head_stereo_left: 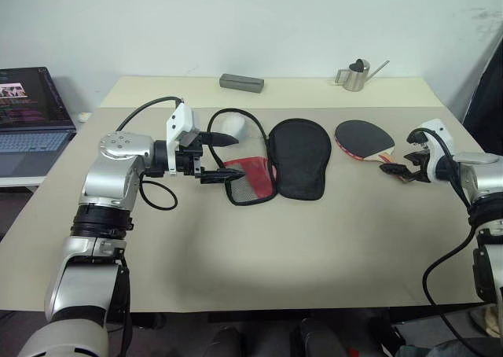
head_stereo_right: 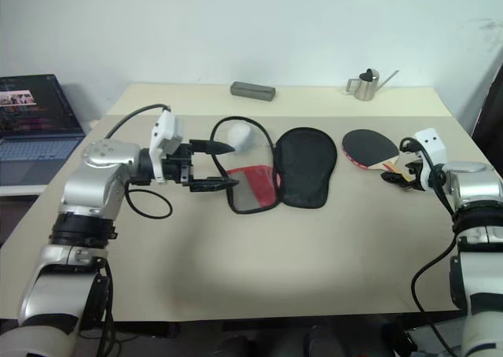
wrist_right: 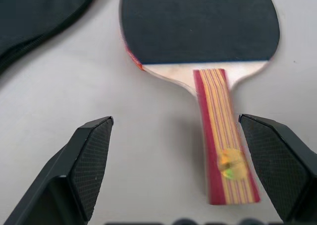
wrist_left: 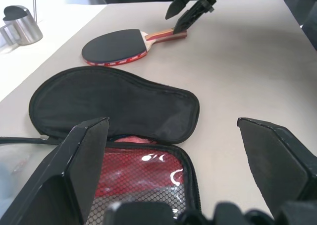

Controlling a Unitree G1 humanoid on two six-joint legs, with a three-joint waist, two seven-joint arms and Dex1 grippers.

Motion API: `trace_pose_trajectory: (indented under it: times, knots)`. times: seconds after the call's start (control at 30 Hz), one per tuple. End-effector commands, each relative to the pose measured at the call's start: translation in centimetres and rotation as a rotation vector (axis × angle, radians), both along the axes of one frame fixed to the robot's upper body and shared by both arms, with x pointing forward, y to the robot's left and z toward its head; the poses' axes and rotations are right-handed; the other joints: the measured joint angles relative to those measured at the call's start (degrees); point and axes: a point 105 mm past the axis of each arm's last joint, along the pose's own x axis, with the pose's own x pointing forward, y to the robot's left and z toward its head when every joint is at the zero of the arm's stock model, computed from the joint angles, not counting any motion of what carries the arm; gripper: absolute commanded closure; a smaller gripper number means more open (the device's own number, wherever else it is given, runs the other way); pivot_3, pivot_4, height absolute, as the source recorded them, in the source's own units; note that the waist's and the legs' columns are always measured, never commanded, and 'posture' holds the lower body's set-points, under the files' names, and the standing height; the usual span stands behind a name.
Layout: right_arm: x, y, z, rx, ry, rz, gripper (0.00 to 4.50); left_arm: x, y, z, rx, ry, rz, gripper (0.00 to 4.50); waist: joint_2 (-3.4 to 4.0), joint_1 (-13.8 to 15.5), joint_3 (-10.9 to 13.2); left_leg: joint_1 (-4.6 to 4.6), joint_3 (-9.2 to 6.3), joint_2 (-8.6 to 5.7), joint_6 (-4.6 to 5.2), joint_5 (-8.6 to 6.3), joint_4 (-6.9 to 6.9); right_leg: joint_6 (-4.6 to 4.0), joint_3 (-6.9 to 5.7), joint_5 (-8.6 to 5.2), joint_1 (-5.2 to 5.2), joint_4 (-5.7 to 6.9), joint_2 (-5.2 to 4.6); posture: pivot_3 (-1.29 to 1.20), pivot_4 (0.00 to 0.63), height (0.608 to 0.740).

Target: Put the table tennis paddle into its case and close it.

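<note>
**Paddle on the table, open case beside it, both grippers empty**

What could go wrong: judging from the right wrist view, the paddle's handle lies off to one side between the spread fingers, close to one finger. Closing from here could clip only the handle's edge, so that the flat paddle spins or skids across the smooth table (head_stereo_left: 259, 255) instead of lifting. The soft case could also slide or fold if its rim is pushed without being pinned.

The paddle (head_stereo_left: 364, 139) lies flat, black face up, handle pointing toward the right gripper (head_stereo_left: 410, 163). That gripper hovers just at the handle's end, fingers wide apart and holding nothing. The case (head_stereo_left: 299, 159) lies unzipped between the grippers, left of the paddle and apart from it, red mesh half nearest the left gripper (head_stereo_left: 214, 159), whose fingers are also fully spread, empty, at the mesh rim.
</note>
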Motion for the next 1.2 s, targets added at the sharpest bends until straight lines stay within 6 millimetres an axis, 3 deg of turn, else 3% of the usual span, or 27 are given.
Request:
trace_pose_trajectory:
  times: [0.03, 0.5, 0.73, 0.83, 1.03, 1.1, 1.2]
  knots:
    - [0.4, -0.9, 0.5, -0.017, -0.028, -0.027, 0.04, -0.3, -0.2, 1.7, -0.010, -0.065, -0.022, 0.00, 0.00, -0.01, 0.00, 0.00, 0.00, 0.00, 0.00, 0.00, 0.00, 0.00, 0.00, 0.00, 0.00, 0.00, 0.00, 0.00, 0.150, 0.740]
    - [0.8, -1.7, -1.8, 0.010, -0.031, -0.160, 0.04, -0.3, 0.3, 2.3, 0.000, -0.080, -0.001, 0.00, 0.00, -0.21, 0.00, 0.00, 0.01, 0.00, -0.04, 0.02, 0.01, 0.00, 0.04, 0.00, 0.00, 0.02, -0.01, 0.00, 0.150, 0.740]
    - [0.9, 0.0, -3.3, 0.050, 0.006, -0.115, 0.04, -0.1, 0.4, 2.4, 0.004, -0.085, 0.004, 0.00, 0.00, -0.27, 0.00, 0.00, 0.01, 0.00, -0.03, 0.02, 0.01, 0.00, 0.04, 0.00, 0.00, 0.03, 0.00, 0.00, 0.150, 0.740]
    - [1.0, 0.6, -3.7, 0.072, 0.022, -0.101, 0.66, 0.0, 0.4, 2.4, 0.008, -0.086, 0.003, 0.00, 0.00, -0.45, 0.00, 0.02, 0.02, 0.00, -0.03, 0.02, 0.01, 0.00, 0.05, 0.00, 0.00, 0.04, 0.00, 0.00, 0.150, 0.740]
    - [0.6, 1.4, -4.3, 0.089, 0.068, -0.045, 2.71, 0.1, 0.5, 2.7, 0.011, -0.091, 0.004, 0.00, 0.00, -0.59, 0.00, 0.05, 0.04, 0.02, -0.03, 0.02, 0.01, 0.00, 0.07, 0.00, 0.01, 0.07, 0.02, 0.00, 0.150, 0.740]
    - [0.7, 1.4, -4.2, 0.078, 0.062, -0.052, 2.96, 0.1, 0.6, 2.7, 0.012, -0.093, 0.008, 0.00, 0.00, -0.77, 0.00, 0.06, 0.05, 0.03, -0.03, 0.02, 0.01, 0.00, 0.08, 0.00, 0.02, 0.07, 0.02, 0.00, 0.150, 0.740]
    - [1.0, 0.7, -4.1, 0.043, 0.043, -0.123, 2.97, 0.2, 0.6, 2.7, 0.011, -0.096, 0.012, 0.00, 0.00, -0.82, -0.01, 0.08, 0.05, 0.03, -0.03, 0.02, 0.01, 0.00, 0.09, 0.00, 0.02, 0.08, 0.02, 0.00, 0.150, 0.740]
